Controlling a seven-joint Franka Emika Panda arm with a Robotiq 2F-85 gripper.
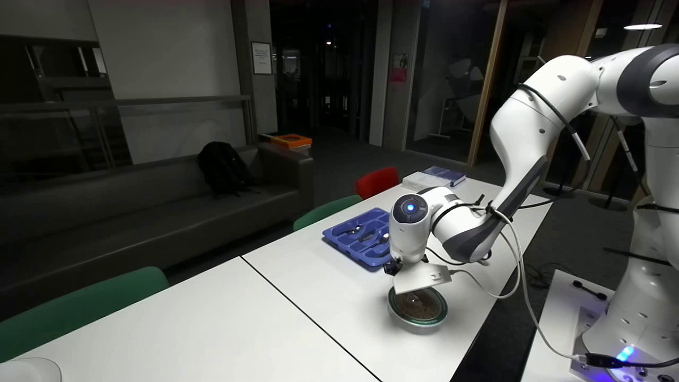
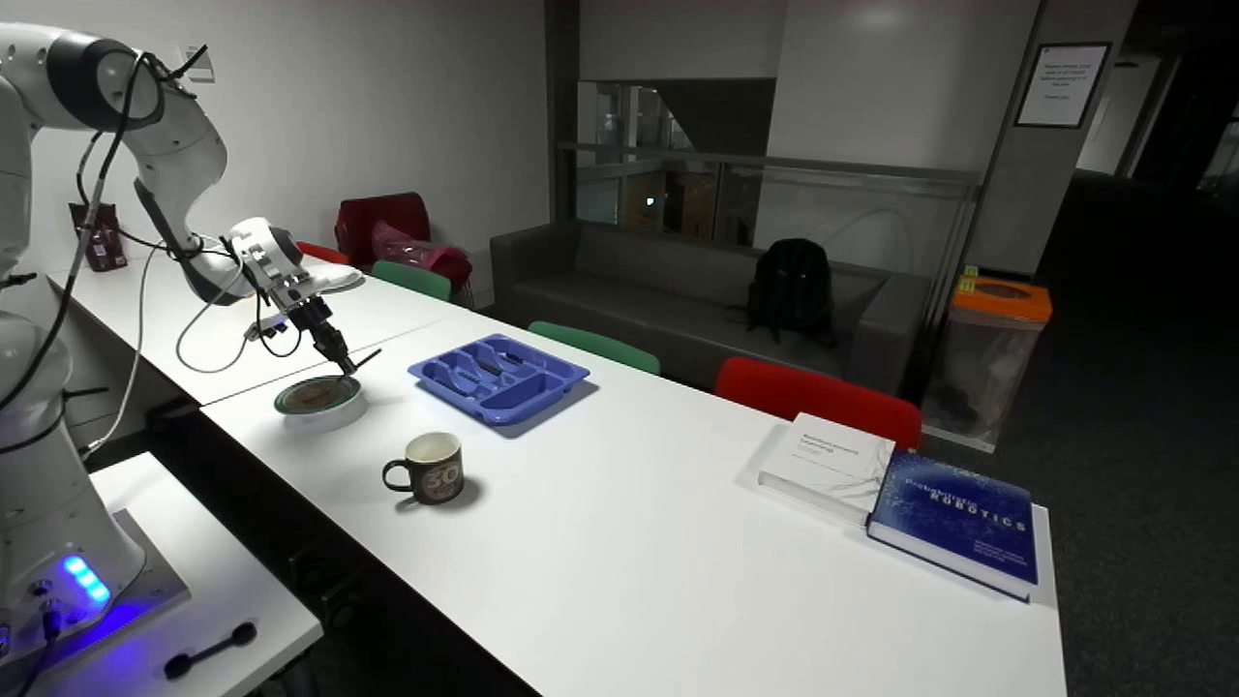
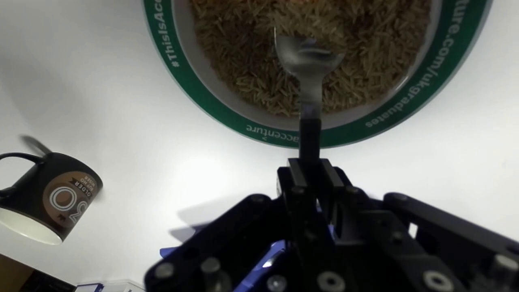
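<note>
A spoon with a metal head and a black handle is pinched by its handle in my gripper. Its head dips into brown rice, and grains cover the tip. The rice lies in a white bowl with a green lettered rim, which in both exterior views stands on the white table. Tilted over that bowl, the gripper has the handle's end poking out on the far side in an exterior view. In an exterior view the bowl shows beneath the wrist, which hides the fingers.
A dark mug stands near the bowl, close to the table's edge. The blue cutlery tray holds several utensils. A white book and a blue book lie at one end. Chairs line the far side.
</note>
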